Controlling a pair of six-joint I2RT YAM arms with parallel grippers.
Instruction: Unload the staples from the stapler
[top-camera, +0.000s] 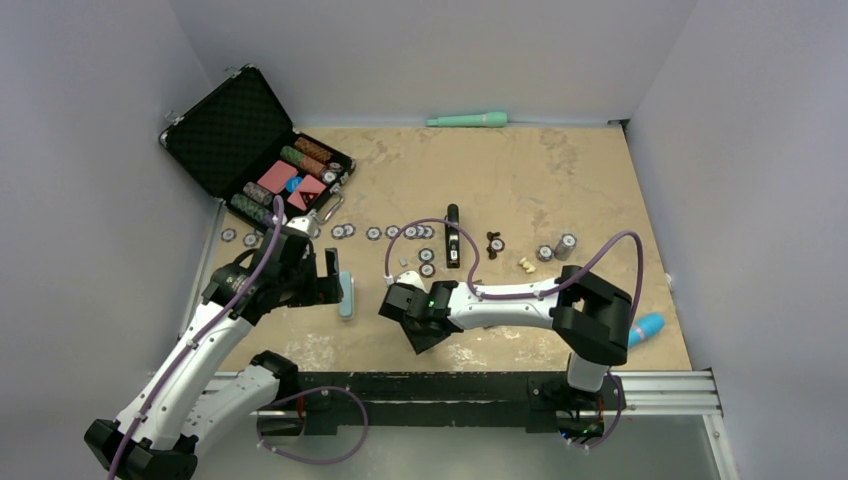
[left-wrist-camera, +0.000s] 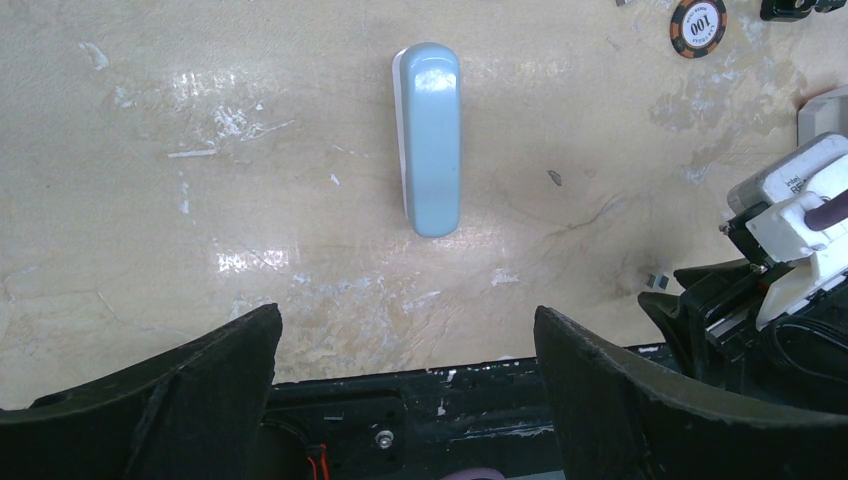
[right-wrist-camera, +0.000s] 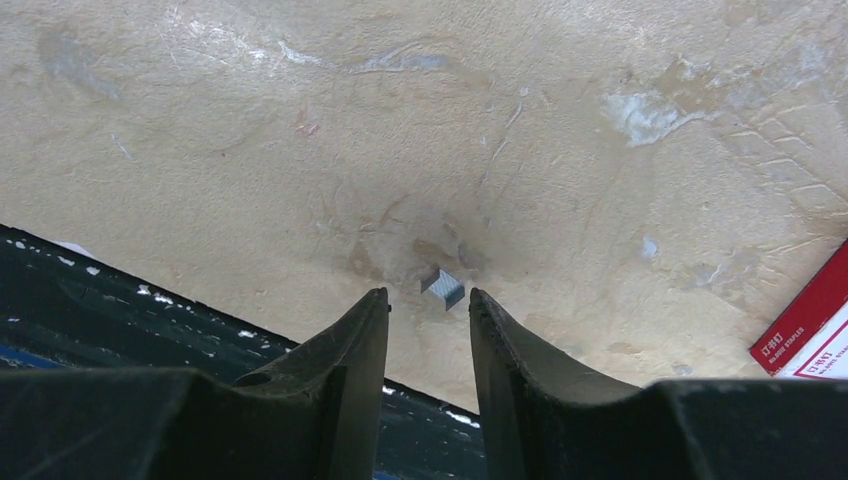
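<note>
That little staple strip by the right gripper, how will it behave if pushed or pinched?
The staples look tiny and thin, so probably very light and apt to skid on the smooth table. Lying low, they're likely hard to pinch.

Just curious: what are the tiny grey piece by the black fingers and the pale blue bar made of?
The tiny grey piece looks like bare metal: dull silver-grey, sharp-edged, finely ribbed like a staple strip. The pale blue bar looks like smooth glossy plastic, with rounded ends and bright reflections; painted metal cannot be ruled out.
</note>
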